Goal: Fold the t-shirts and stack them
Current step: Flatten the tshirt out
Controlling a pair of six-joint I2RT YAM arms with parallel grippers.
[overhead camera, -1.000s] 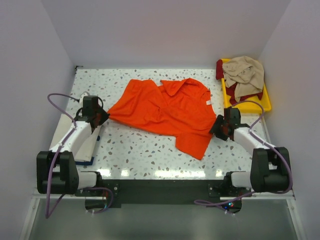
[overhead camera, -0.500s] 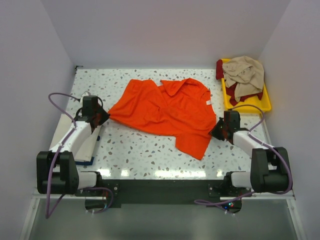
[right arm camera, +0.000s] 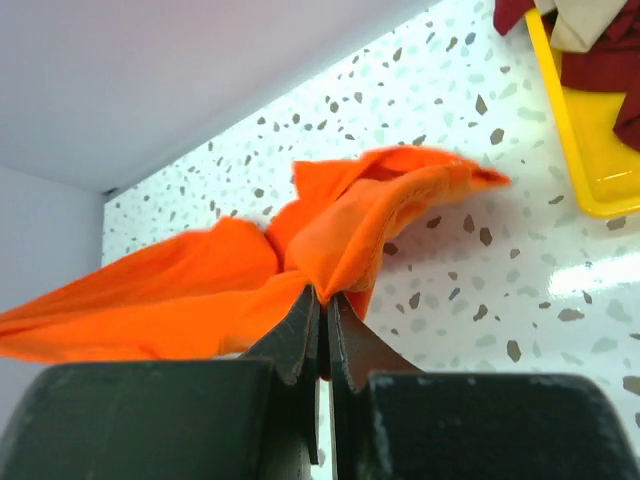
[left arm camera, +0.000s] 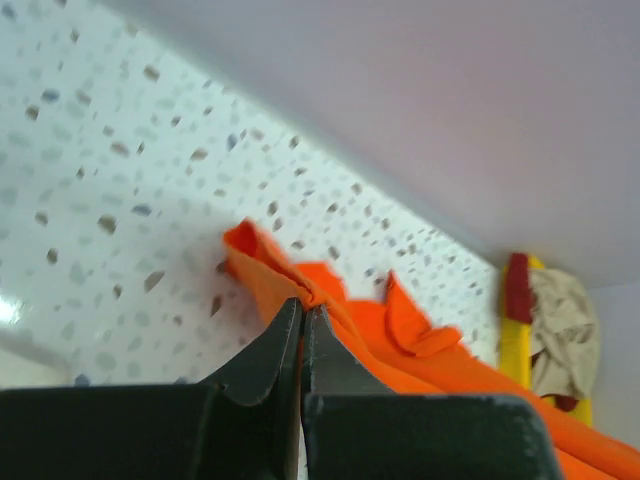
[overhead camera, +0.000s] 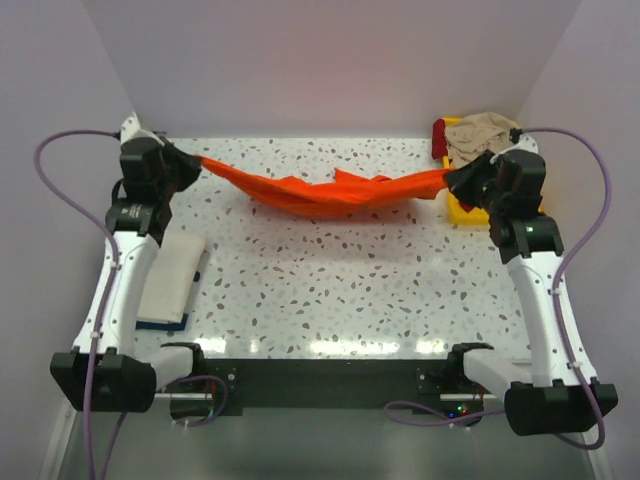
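Tabletop's folded cream tee shows overhead and at the left wrist view's edge.

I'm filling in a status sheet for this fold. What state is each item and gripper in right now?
Orange shirt: bunched, stretched between both grippers, sagging mid-span.
Left gripper: shut on orange shirt's end.
Right gripper: shut on orange shirt's other end.
Beige shirt: crumpled in tray.
Dark red shirt: crumpled, partly under beige shirt.
White shirt: folded flat.

Left fingers pinch the orange t-shirt — speckled table behind.
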